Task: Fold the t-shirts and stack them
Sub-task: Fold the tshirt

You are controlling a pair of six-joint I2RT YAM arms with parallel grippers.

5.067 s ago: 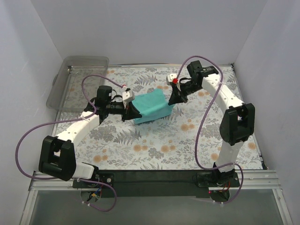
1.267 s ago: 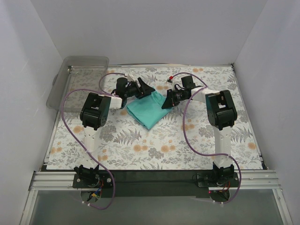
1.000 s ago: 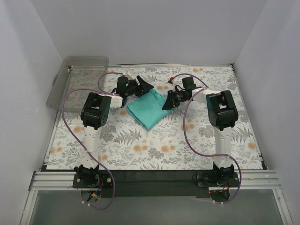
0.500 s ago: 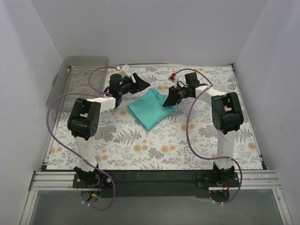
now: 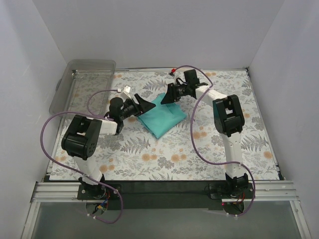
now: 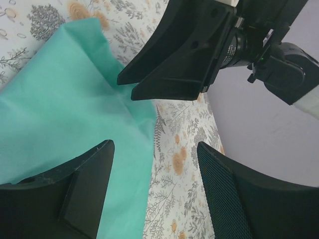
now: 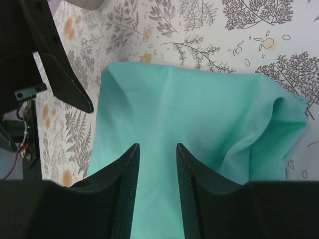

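— Where is the t-shirt (image 5: 163, 116)?
— It is folded into a rough rectangle of thin teal fabric with soft creases. It lies flat on the floral-printed table (image 5: 149, 155), toward the far middle.
— And the left gripper (image 6: 153, 147)?
— Its matte black wedge fingers stand wide apart at the shirt's left edge, holding nothing.
— The right gripper (image 7: 157, 147)?
— It is over the far corner, its fingers parted by a narrow slot. Cloth shows through the slot, ungripped.
— Anything else?
— A clear plastic bin (image 5: 83, 75) with rounded corners sits at the far left.
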